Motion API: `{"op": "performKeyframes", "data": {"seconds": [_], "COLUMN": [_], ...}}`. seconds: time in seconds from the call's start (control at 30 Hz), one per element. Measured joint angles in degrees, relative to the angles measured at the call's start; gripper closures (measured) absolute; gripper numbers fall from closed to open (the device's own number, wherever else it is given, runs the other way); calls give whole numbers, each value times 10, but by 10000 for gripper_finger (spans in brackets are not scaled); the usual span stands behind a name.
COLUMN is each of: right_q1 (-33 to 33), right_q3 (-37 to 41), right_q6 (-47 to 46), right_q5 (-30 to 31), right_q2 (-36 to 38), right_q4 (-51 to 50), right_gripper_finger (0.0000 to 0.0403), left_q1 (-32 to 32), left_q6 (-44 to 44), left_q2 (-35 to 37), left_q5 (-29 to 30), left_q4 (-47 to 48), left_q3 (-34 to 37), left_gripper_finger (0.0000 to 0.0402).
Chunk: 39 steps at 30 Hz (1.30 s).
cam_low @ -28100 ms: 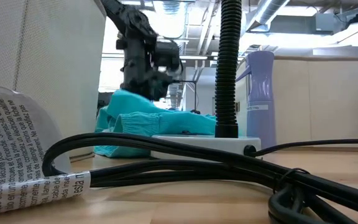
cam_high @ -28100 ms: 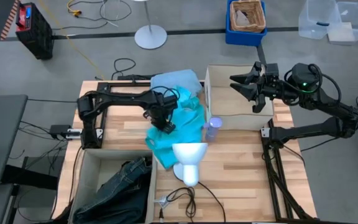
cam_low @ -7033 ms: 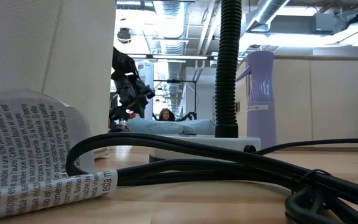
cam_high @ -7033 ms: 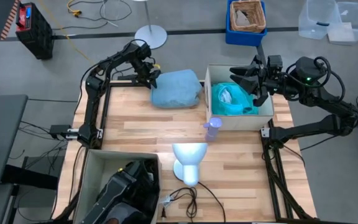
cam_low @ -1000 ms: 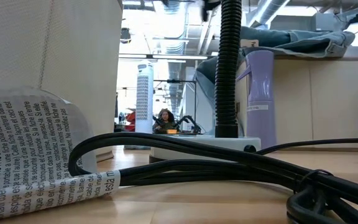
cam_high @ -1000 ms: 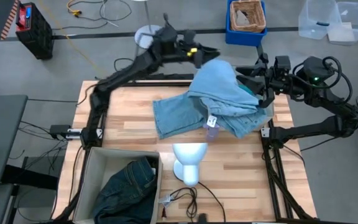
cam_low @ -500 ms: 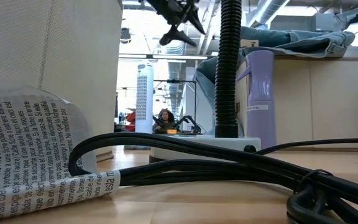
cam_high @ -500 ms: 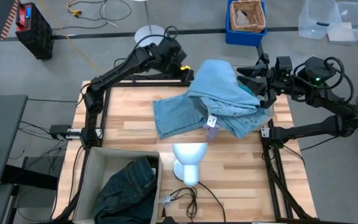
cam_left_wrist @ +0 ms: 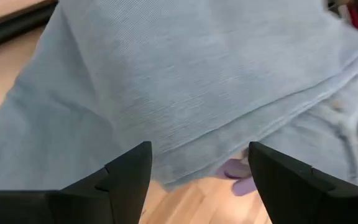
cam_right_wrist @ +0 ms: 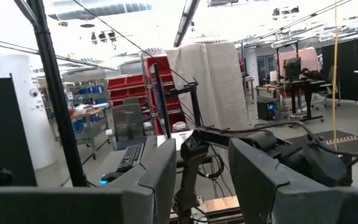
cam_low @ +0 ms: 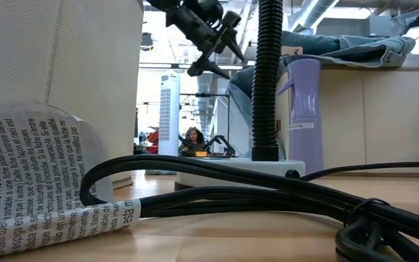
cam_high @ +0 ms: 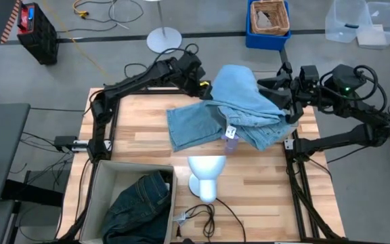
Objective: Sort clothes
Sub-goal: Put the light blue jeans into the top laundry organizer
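Nearest the camera in the low view lay black cables (cam_low: pixel 268 193) and a printed paper sheet (cam_low: pixel 28 182), with the lilac bottle (cam_low: pixel 302 116) standing at 3 o'clock of a ribbed black hose (cam_low: pixel 266 80); the high view showed none of that print. Both views showed the 2 bins. At 7 o'clock of the worktop (cam_high: pixel 141 135) a fabric box (cam_high: pixel 92 196) held the dark jeans (cam_high: pixel 137 207). The white desk lamp (cam_high: pixel 205 175) sat at 6 o'clock, with the bottle just past it, touching the hem of the pale blue garment (cam_high: pixel 239 108).

That garment lay draped over the box at 1 o'clock, hiding most of it, with 1 end spread flat on the wood toward the centre. No teal showed at its 3 o'clock edge.

The left gripper (cam_high: pixel 200 87) hovered at 12 o'clock, just beside the garment's far edge. Its jaws stood wide apart and held nothing; the left wrist view showed both dark fingers (cam_left_wrist: pixel 126 180) clear above the blue cloth (cam_left_wrist: pixel 197 81), and the low view showed the spread jaws raised in the air (cam_low: pixel 220 47).

The right gripper (cam_high: pixel 281 91) waited at 2 o'clock beside the draped box. In the right wrist view its fingers (cam_right_wrist: pixel 154 186) stood partly apart with only the room between them, gripping nothing.
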<state>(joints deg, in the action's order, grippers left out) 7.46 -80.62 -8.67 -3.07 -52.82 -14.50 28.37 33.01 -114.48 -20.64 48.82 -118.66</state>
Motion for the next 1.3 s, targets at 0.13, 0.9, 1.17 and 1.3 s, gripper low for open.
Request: {"op": "performKeyframes", "data": {"seconds": [0.13, 0.9, 1.17, 1.3], "right_q1": [-1, -3, -3, -3], "right_q3": [0, 0, 0, 0], "right_q6": [1, -3, 0, 1], "right_q5": [0, 2, 2, 2], "right_q2": [0, 0, 0, 0], "right_q4": [0, -1, -2, -2], "right_gripper_finger": [241, 241, 241, 241], "left_q1": [0, -6, -6, -6], "left_q6": [-2, 33, 38, 39], "left_q2": [-1, -47, -46, -46], "left_q5": [47, 11, 3, -1], "left_q4": [-7, -124, -129, -124], "left_q3": [29, 35, 33, 15], "left_gripper_finger": [140, 192, 369, 382]}}
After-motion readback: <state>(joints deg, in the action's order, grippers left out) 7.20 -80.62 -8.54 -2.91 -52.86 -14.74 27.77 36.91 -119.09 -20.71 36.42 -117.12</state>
